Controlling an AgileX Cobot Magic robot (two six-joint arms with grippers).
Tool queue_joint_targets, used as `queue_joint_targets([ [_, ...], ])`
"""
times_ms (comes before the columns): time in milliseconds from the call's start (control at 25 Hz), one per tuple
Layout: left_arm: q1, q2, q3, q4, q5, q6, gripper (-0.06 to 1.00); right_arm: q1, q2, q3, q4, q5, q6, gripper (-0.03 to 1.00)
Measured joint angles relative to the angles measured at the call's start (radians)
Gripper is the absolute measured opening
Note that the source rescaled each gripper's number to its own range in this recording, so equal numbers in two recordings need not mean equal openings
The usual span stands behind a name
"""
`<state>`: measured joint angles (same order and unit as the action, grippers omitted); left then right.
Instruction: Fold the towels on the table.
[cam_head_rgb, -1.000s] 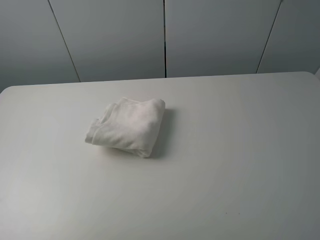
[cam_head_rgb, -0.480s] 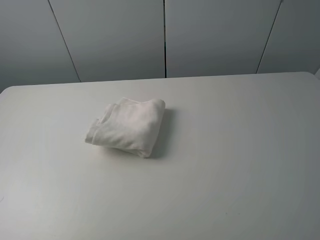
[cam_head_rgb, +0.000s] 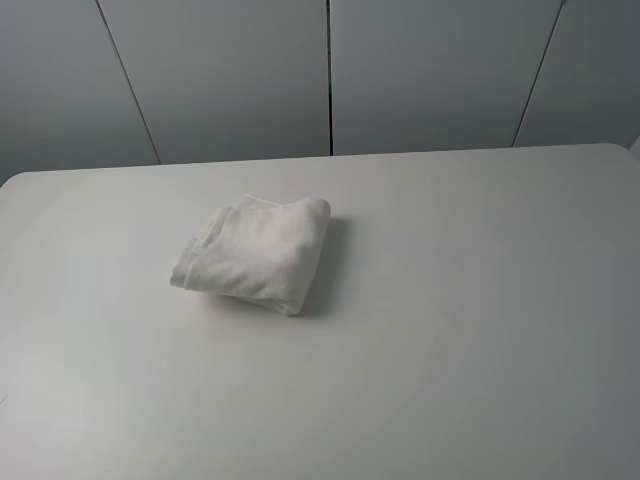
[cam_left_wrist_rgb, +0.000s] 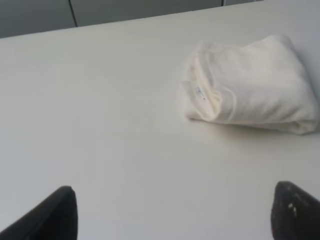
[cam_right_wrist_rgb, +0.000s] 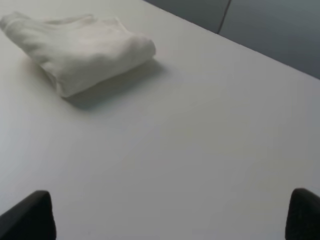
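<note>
Looking at 1 folded towel (cam_head_rgb: 256, 254) on the table (cam_head_rgb: 480, 340), with both grippers pulled away from it.

You have 1 towel, 1 table and 2 grippers. The left gripper (cam_left_wrist_rgb: 172, 212) has its fingers spread wide and holds nothing; the towel sits ahead of it, well apart. The right gripper (cam_right_wrist_rgb: 170, 215) is spread wide too, with the towel far ahead and off to one side. Watch out: the bundle looks loose, so if you bump it, I think it could flop open again.
</note>
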<state>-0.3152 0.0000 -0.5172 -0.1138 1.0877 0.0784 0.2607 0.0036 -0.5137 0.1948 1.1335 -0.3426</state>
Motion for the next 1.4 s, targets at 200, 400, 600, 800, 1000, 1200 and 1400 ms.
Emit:
queue_joint_targets([
  [200, 0.155, 0.0, 0.0, 0.042, 0.0, -0.042, 0.99, -0.16, 0.0, 0.0, -0.027, -0.008, 0.031, 1.0],
  [400, 0.219, 0.0, 0.002, 0.048, 0.0, -0.044, 0.99, -0.202, 0.0, 0.0, -0.027, -0.011, 0.041, 1.0],
  [600, 0.161, 0.0, 0.002, 0.048, 0.0, -0.044, 0.99, -0.198, 0.0, 0.0, -0.027, -0.013, 0.044, 1.0],
  [800, 0.124, 0.0, 0.002, 0.048, 0.0, -0.044, 0.99, -0.191, 0.0, 0.0, -0.027, -0.013, 0.044, 1.0],
  [1000, 0.102, 0.0, 0.002, 0.048, 0.0, -0.044, 0.99, -0.191, 0.0, 0.0, -0.027, -0.013, 0.044, 1.0],
  [1200, 0.102, 0.0, 0.002, 0.048, 0.0, -0.044, 0.99, -0.191, 0.0, 0.0, -0.027, -0.014, 0.044, 1.0],
  [1400, 0.102, 0.0, 0.002, 0.048, 0.0, -0.044, 0.99, -0.191, 0.0, 0.0, -0.027, -0.014, 0.044, 1.0],
])
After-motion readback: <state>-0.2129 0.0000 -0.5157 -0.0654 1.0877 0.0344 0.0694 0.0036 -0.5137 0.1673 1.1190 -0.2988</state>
